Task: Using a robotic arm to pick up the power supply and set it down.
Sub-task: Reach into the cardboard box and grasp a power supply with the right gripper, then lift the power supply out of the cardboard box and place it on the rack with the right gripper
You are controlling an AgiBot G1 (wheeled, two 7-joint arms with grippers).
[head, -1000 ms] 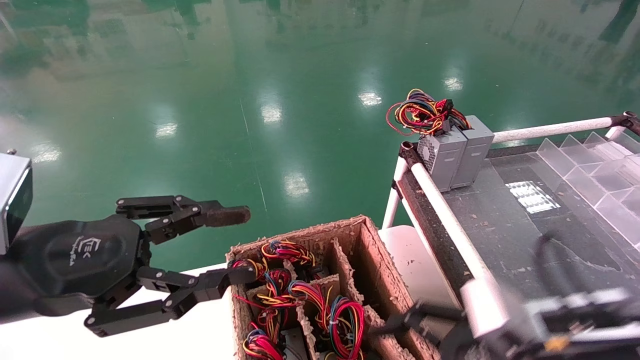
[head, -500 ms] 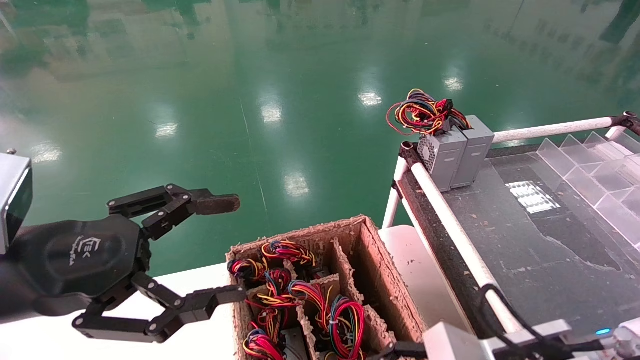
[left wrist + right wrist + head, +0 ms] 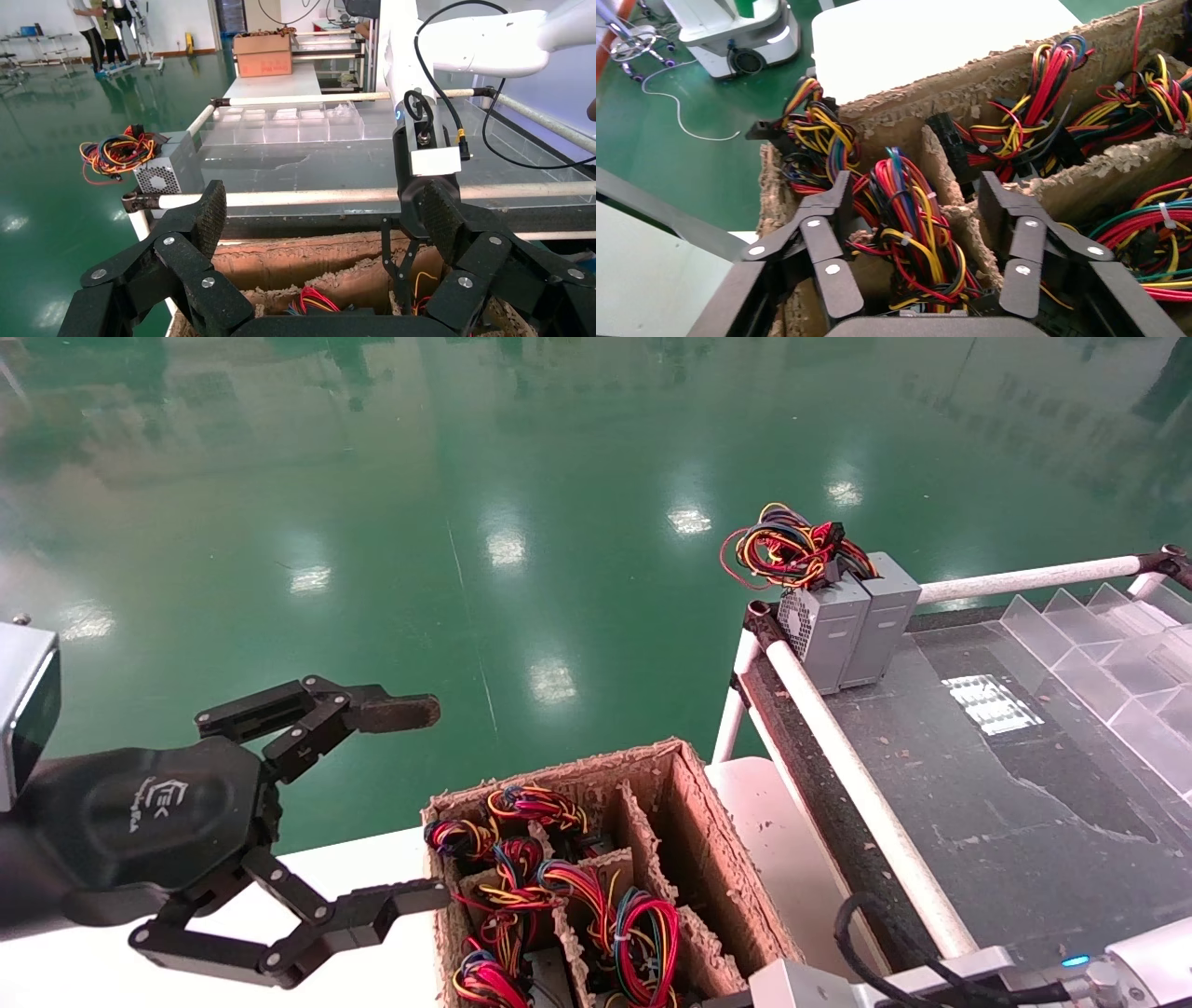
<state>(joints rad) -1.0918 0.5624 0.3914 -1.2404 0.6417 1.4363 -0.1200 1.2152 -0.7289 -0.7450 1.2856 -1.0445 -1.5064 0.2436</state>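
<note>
My right gripper, with all-black fingers, is open above a compartment of the brown cardboard box. A red, yellow and black wire bundle stands between its fingers, untouched. The power supply under that bundle is almost wholly hidden by the wires. In the head view only the right wrist housing shows, at the bottom edge over the box. My left gripper, with a brownish worn fingertip pad, hangs wide open and empty just left of the box.
Two grey power supplies with tangled wires stand at the far corner of the black table, behind a white pipe rail. Clear plastic dividers line the table's right side. Several more wire bundles fill the box.
My left gripper has opened wider and drifted slightly left. My right arm has sunk lower over the box, toward the bottom edge of the head view.
</note>
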